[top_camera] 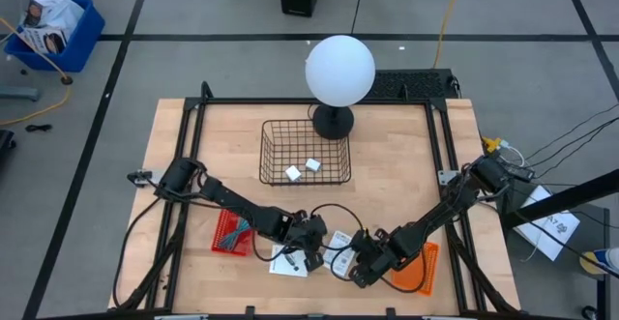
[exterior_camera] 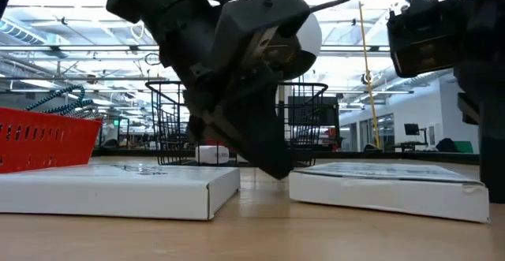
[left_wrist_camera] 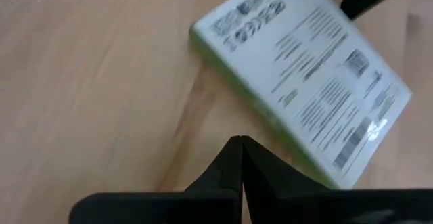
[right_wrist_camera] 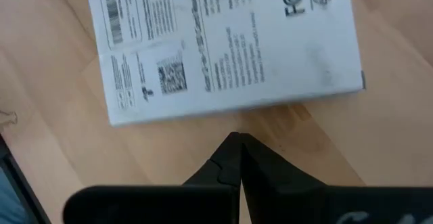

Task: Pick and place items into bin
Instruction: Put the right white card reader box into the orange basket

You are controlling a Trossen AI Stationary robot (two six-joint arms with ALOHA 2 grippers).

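L gripper (top_camera: 311,258) is seen low over the table between the two white cards, fingers pressed together, nothing pinched. Next, right white card (top_camera: 340,242), then R gripper (top_camera: 360,276), likewise closed, empty. Two white blocks (top_camera: 302,169) are lying in the wire bin (top_camera: 263,151).

A flat white card (right_wrist_camera: 230,48) printed with black text, a barcode and a QR code is seen across the upper half of the frame, lying slightly tilted on the light wooden table (right_wrist_camera: 379,149). The right gripper (right_wrist_camera: 239,146) is shown at the bottom centre, its two dark fingers (right_wrist_camera: 223,166) pressed together to a point just below the card's lower edge. Nothing is held between them.
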